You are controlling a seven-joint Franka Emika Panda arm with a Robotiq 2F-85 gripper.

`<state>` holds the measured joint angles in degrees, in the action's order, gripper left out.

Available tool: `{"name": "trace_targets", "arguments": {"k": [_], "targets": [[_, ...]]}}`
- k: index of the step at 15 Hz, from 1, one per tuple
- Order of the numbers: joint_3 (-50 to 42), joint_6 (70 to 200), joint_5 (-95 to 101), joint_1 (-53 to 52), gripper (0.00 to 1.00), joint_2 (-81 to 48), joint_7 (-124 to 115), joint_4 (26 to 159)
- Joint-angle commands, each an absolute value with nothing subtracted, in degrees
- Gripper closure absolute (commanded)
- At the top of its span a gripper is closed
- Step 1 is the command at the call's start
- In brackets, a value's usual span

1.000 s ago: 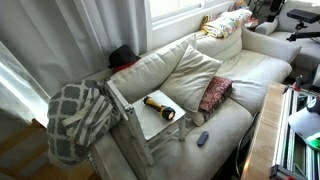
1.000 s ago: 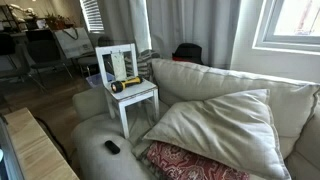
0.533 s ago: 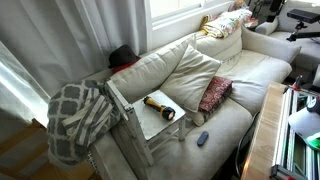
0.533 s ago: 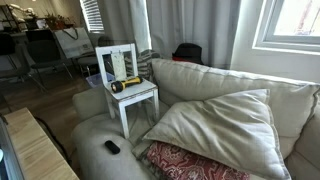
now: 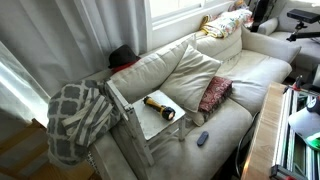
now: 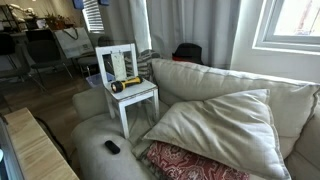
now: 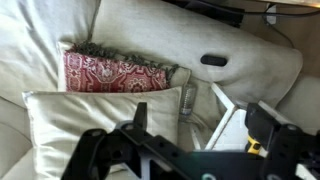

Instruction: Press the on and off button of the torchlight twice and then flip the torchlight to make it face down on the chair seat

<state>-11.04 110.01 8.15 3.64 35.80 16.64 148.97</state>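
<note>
The torchlight (image 5: 160,107) is a yellow cylinder with a dark head. It lies flat on the white chair seat (image 5: 148,120), and the chair stands on the cream sofa. Both also show in the other exterior view: torchlight (image 6: 124,86), seat (image 6: 140,94). In the wrist view my gripper (image 7: 202,114) is open and empty, high above the sofa, with its two dark fingers (image 7: 140,112) far apart. A yellow bit of the torchlight (image 7: 262,148) peeks out beside the right finger, over the chair seat (image 7: 236,130). The rest of it is hidden.
A red patterned pillow (image 5: 214,94) and a cream cushion (image 5: 190,72) lie on the sofa beside the chair. A small dark remote (image 5: 202,138) sits on the front cushion. A grey-white blanket (image 5: 78,118) lies behind the chair. A clear bottle (image 7: 188,100) is wedged between cushions.
The torchlight, the chair and the cushions have not moved. A dark shape at the top edge of each exterior view has shifted slightly.
</note>
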Motion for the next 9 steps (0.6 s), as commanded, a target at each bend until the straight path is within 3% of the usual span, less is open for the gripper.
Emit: {"name": "trace_targets", "arguments": {"k": [1,9], "targets": [[-7.22,115.23,3.16,-3.85,0.00,24.68,19.58,145.93],[4.95,134.14,4.59,-8.76,0.00,2.11,11.89,136.05]]}}
